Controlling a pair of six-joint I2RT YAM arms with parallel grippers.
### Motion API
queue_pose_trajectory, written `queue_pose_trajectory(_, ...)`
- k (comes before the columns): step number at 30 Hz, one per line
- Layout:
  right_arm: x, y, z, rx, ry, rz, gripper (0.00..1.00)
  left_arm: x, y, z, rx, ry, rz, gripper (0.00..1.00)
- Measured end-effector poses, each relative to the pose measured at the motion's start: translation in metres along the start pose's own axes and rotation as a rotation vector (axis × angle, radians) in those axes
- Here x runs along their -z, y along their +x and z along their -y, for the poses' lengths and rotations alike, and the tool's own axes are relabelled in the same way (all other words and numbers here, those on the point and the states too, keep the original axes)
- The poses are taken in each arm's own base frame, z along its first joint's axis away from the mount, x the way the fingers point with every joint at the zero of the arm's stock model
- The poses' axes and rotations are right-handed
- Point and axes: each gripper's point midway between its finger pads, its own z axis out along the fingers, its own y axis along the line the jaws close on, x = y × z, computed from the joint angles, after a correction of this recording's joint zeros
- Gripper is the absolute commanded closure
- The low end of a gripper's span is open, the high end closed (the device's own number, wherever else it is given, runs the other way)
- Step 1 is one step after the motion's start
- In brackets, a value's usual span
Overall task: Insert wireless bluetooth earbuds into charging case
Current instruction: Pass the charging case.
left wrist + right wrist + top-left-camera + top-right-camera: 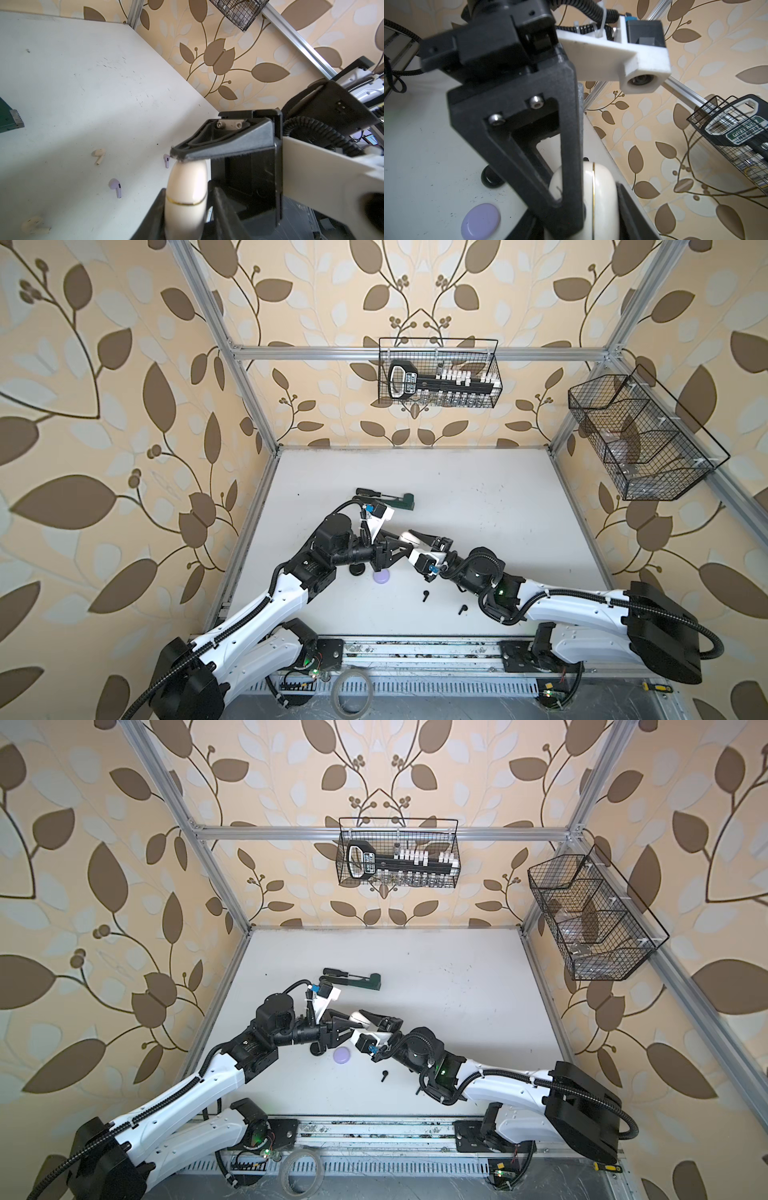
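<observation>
Cream plastic with a gold seam: that is the charging case (187, 182), and you have both pincers at it. Your left pincer (188, 207) stands narrow, its fingers closing on the case's two sides. Your right pincer (420, 539) grips the same case from the opposite end, one finger laid across its top. White buds (98, 154) and lilac buds (115, 186) lie on the table beyond the case, apart from it. Black buds (426, 595) lie between the case and the arms' bases, near a closed lilac case (381, 576). The table (478, 497) is white and scuffed. Leaf-patterned walls (124, 406) and wire baskets (494, 364) stand behind the case.
</observation>
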Motion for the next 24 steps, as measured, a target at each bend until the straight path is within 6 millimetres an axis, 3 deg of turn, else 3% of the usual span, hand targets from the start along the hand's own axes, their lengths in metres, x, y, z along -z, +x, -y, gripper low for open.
queue_pose_trajectory(8,0.000,-0.003,-0.002,-0.011,-0.011,0.014,0.92,0.001,-0.002,0.000,-0.003,0.000,0.006,0.80)
queue_pose_trajectory(15,0.001,-0.006,-0.001,-0.016,-0.012,0.029,0.52,0.002,-0.004,0.003,-0.011,0.000,0.015,1.00)
queue_pose_trajectory(19,0.013,-0.010,-0.001,-0.039,-0.017,0.066,0.44,0.004,-0.004,0.009,-0.033,0.009,0.025,1.00)
queue_pose_trajectory(24,0.037,-0.020,0.005,-0.090,-0.002,0.122,0.38,0.014,-0.004,0.001,-0.075,-0.057,0.077,1.00)
